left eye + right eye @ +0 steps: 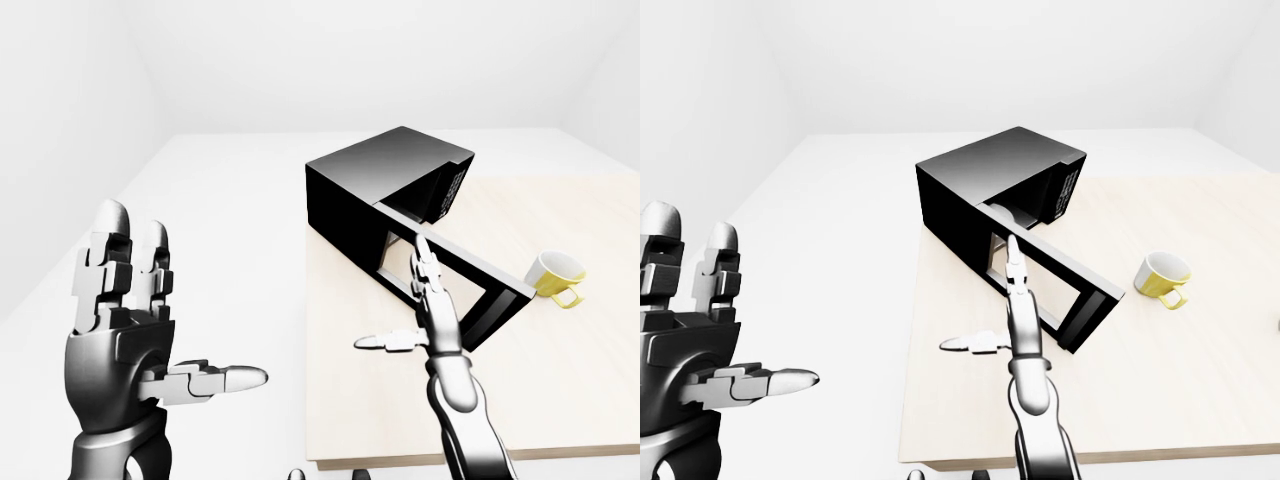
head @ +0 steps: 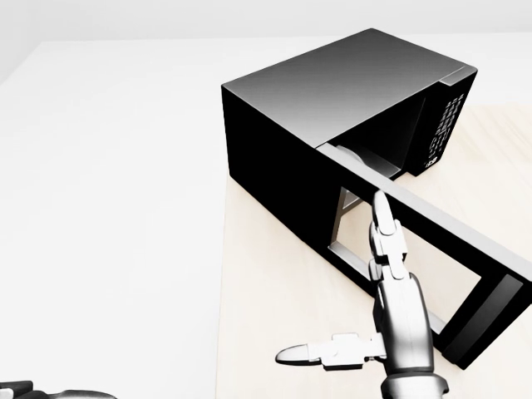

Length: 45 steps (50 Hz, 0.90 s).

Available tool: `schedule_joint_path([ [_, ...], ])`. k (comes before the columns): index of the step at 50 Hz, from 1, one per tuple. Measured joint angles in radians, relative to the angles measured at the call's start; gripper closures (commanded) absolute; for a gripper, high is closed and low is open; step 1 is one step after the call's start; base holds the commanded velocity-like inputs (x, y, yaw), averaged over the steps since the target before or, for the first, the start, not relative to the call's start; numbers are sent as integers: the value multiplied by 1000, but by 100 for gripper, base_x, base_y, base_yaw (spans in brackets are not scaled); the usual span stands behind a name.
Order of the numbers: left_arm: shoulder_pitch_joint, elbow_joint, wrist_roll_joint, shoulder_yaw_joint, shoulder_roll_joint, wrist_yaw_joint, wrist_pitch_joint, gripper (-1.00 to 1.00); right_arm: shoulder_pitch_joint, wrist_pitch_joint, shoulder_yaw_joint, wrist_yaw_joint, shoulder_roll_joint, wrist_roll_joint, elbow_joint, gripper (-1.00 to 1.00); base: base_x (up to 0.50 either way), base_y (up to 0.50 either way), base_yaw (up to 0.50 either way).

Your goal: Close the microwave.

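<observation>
White room, pale wood-grain surface (image 1: 560,390). Boxy black microwave (image 2: 332,91) at its far left corner, framed door (image 2: 432,249) swung wide open. Right robot hand (image 2: 391,283) open, fingers pointing up in front of door. Left robot hand (image 1: 120,330) open, raised left. Yellow mug (image 1: 555,277) right.

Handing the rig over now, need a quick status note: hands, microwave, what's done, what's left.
Left robot hand: open, raised off the table at the view's left, holding nothing.
Right robot hand: open, fingers extended by the microwave door; contact unclear.
Black box-shaped microwave: on the light wooden table, door swung wide open.
Yellow mug: right of the door.
Done: right hand positioned.
Left: push the door shut.
</observation>
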State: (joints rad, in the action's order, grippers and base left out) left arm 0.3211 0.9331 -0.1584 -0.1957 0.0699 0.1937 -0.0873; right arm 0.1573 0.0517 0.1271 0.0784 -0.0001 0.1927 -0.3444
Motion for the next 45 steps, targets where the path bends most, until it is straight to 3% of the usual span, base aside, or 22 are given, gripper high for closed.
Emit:
schedule_joint_path([
  [12,9,1,4,8,1,1,0,-100,-64,-68,-53,20,4,-18,158,-100,0,0,0],
  [23,13,4,2,8,2,4,0,-100,-124,-105,-95,35,2,-31,262,-100,0,0,0],
  [45,9,8,0,3,2,4,0,-100,-256,-100,-151,57,-19,-51,391,-100,0,0,0],
])
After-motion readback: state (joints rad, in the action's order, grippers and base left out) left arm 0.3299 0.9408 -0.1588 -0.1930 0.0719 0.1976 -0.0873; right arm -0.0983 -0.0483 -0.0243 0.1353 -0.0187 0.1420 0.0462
